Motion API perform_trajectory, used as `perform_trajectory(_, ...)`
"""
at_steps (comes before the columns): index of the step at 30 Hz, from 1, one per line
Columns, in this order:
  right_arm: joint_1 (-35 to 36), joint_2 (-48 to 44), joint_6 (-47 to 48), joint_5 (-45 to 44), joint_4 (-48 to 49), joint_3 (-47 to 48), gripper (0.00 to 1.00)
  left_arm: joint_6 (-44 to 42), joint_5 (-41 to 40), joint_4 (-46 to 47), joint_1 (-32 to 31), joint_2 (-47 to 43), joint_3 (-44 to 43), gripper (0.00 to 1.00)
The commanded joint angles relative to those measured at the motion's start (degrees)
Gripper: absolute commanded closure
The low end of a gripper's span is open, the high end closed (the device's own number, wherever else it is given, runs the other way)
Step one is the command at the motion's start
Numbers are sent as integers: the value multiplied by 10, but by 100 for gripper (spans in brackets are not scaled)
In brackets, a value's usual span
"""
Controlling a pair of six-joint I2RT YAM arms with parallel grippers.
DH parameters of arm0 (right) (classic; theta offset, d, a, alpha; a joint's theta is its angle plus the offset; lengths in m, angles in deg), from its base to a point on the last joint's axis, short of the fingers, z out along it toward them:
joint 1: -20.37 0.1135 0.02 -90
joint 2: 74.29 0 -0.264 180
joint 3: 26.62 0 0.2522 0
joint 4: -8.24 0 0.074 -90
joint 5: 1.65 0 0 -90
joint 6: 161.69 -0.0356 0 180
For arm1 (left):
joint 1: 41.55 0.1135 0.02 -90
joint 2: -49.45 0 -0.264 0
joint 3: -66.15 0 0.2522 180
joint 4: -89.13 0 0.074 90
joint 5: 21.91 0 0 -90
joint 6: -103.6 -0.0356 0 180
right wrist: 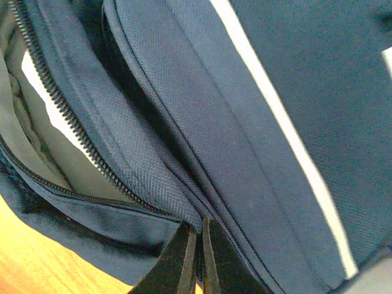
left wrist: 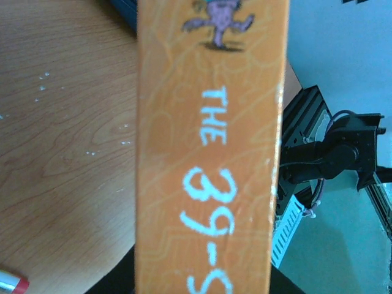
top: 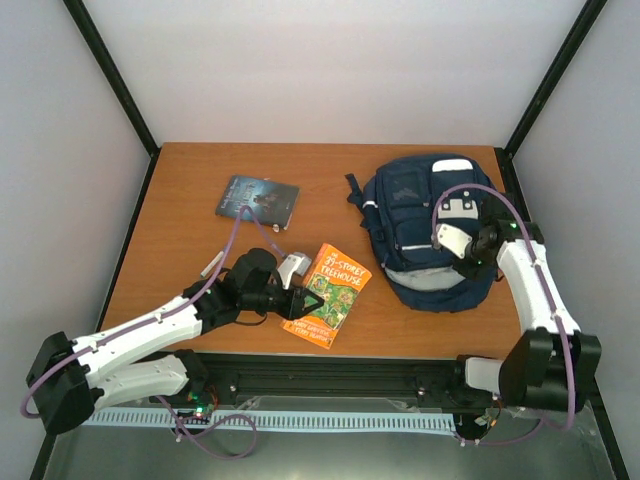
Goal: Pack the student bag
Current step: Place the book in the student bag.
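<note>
Right claw [right wrist: 197,231]: clenched, fingertips all but touching, pressed to the rim of the student bag [top: 412,215] just beside the opening.
Grip check: a navy seam runs into the slit between the fingers; I cannot tell whether fabric is truly pinched.
Left claw [top: 303,298]: grasping the orange book [top: 332,288] by its left edge.
Orange book: spine fills the left wrist view, white lettering "THE 39-S" readable; the book sits near the bag's left side, apart from it.
Student bag: lies front up on the right half of the table [top: 180,220], opening towards the near edge.
Zipper [right wrist: 61,116]: parted, with grey lining [right wrist: 37,159] showing inside.
White stripe [right wrist: 275,122]: runs diagonally across the navy panel.
Dark book [top: 257,196]: flat on the table, far left of centre, well apart from the bag.
</note>
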Motion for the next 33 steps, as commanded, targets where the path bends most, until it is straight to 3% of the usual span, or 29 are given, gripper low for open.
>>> perform_trajectory(1, 35, -64, -43, 30, -11, 61, 97, 13, 14, 74, 0, 8, -9, 99)
perform_trajectory(17, 116, -71, -210, 63, -18, 200, 97, 99, 130, 264, -28, 137, -54, 99)
perform_trajectory(33, 162, -75, -271, 85, -39, 262, 97, 138, 177, 341, -61, 468, -334, 99)
